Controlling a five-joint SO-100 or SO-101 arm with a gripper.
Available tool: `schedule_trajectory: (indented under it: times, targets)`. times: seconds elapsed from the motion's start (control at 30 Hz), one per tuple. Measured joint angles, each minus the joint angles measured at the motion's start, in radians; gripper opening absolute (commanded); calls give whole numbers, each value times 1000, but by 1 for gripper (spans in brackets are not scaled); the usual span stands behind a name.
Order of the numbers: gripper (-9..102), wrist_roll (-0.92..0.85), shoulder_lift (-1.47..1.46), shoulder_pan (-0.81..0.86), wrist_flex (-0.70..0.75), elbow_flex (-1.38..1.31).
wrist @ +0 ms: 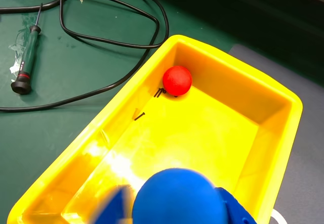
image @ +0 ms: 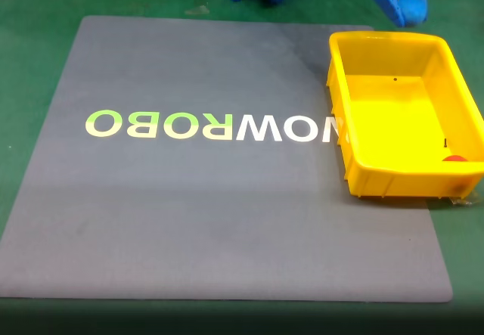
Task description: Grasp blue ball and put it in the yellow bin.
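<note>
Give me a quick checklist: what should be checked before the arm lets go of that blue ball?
1. Ball held: the blue ball sits between the fingers of the gripper - ok.
2. Ball above the yellow bin: the wrist view looks straight down into it - ok.
3. Landing spot free: a red ball lies in a far corner, and small dark screws near it, away from the drop spot - ok.
4. Bin resting partly on the grey mat, partly on the green table - ok.
5. Height above the bin floor - cannot tell.
</note>
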Motion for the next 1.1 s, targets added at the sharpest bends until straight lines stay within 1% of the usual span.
schedule_trajectory:
  times: [0.07,0.27,0.57,0.73,0.83,0.93,1.0,1.1]
  targets:
    - [41,11,-2,3,0,0]
    - [42,31,-8,14,0,0]
    - [42,31,-8,18,0,0]
    - [40,31,12,31,5,2]
    - [33,20,115,60,52,44]
    - [20,-14,262,124,126,132]
    - [10,-44,377,178,164,225]
    - [0,-100,584,264,225,420]
